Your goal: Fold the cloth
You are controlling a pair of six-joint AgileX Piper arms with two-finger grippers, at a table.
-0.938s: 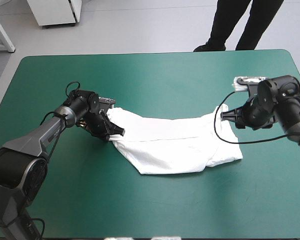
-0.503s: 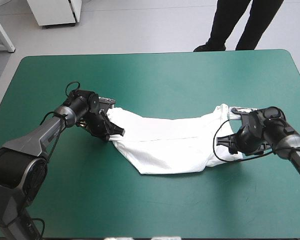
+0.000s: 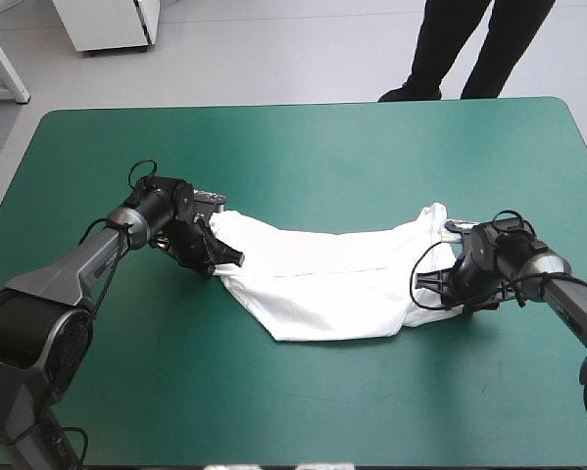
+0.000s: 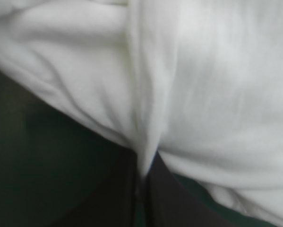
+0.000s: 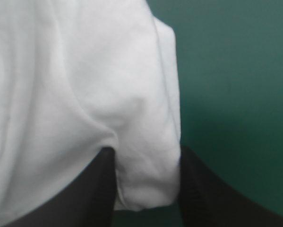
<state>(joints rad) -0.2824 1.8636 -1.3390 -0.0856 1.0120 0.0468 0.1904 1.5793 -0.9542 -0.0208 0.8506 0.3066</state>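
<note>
Left claw: the tips are buried in a pinched fold of the T-shirt, which runs out of view ahead. Between the right claw fingers, a blurred hem, possibly doubled under.

Teal-green table w/ white T-shirt lying rumpled across its mid, btwn L & R sides.

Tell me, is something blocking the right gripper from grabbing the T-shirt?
No, nothing visible is in the way. The right gripper is open, and an edge of the T-shirt lies right between its fingers, on the teal-green cover. The left gripper is shut on the T-shirt's other end.
</note>
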